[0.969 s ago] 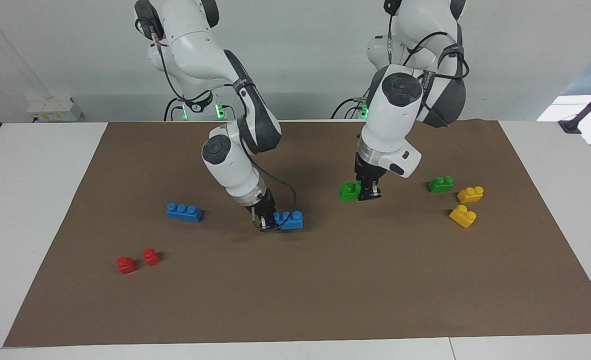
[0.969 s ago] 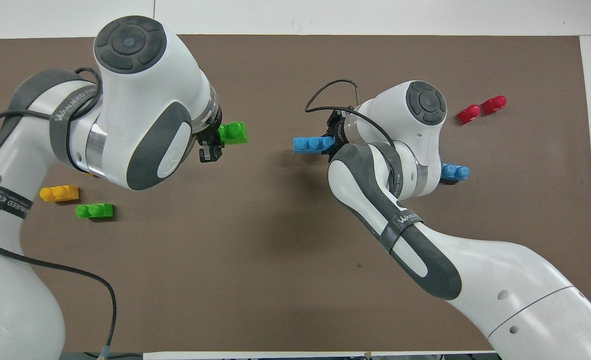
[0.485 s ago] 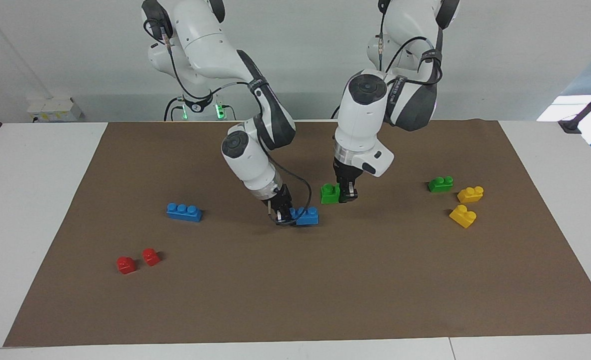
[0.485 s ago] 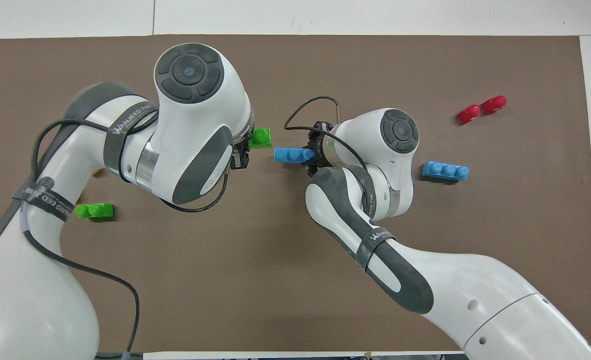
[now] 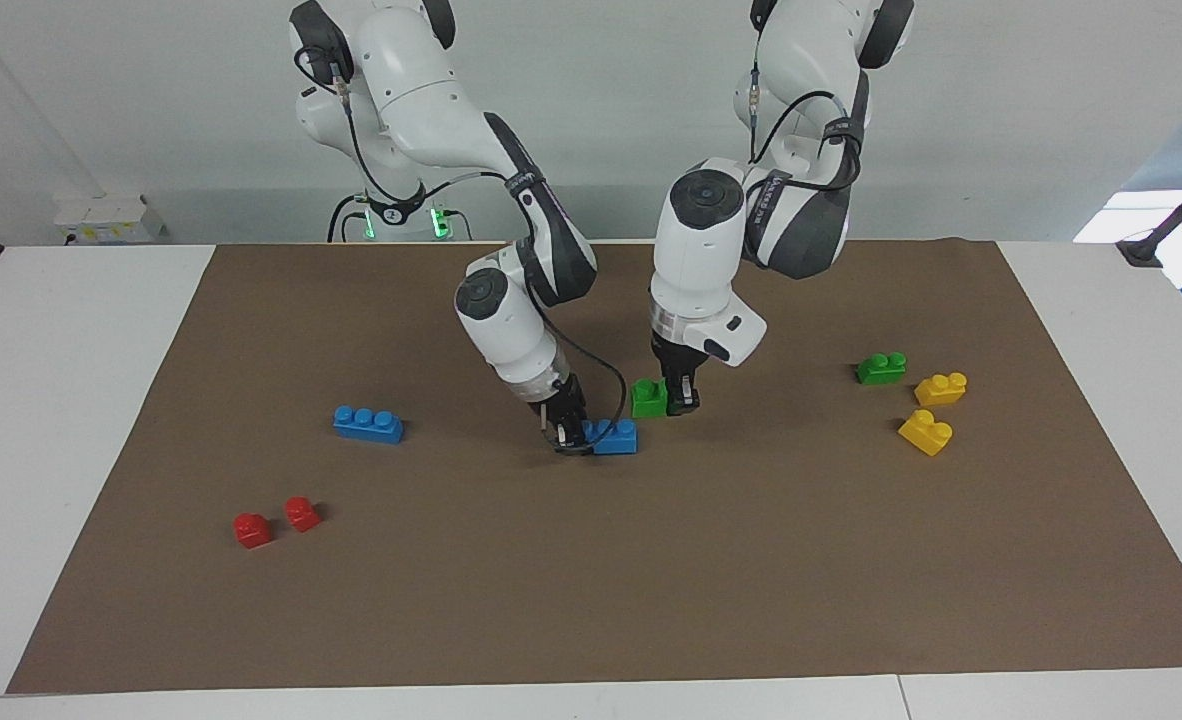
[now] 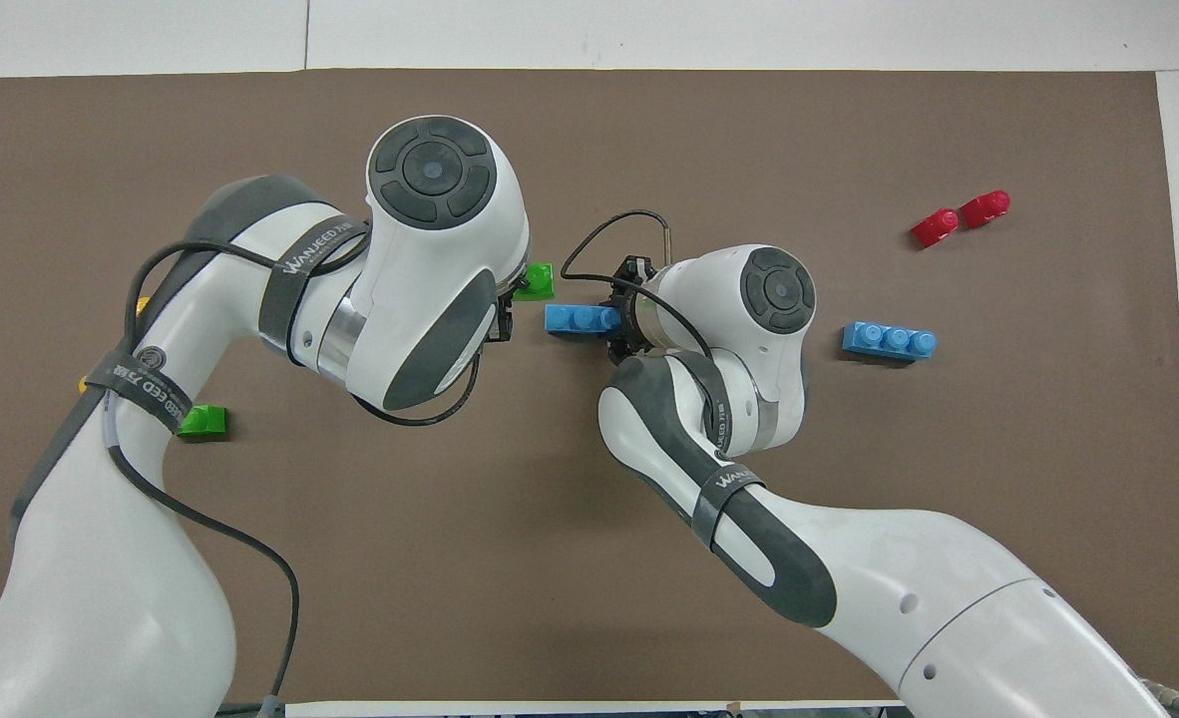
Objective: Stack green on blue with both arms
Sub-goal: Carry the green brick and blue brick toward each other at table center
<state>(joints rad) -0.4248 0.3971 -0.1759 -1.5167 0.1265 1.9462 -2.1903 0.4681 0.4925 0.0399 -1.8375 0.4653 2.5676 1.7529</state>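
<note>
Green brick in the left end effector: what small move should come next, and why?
Probably carry the held green brick sideways until it is over the studs of the blue brick, then lower it. The left end effector holds it just beside and well above the blue one, which the right end effector grips at one end; they are not yet aligned.

A dark band [image 6: 305, 261] round the left arm [image 6: 250, 299] carried white lettering that looked like "WANJEED"; a second band [image 6: 141, 374] lower on that arm and one [image 6: 727, 487] on the right arm [image 6: 749, 499] bore lettering too, not clearly legible
</note>
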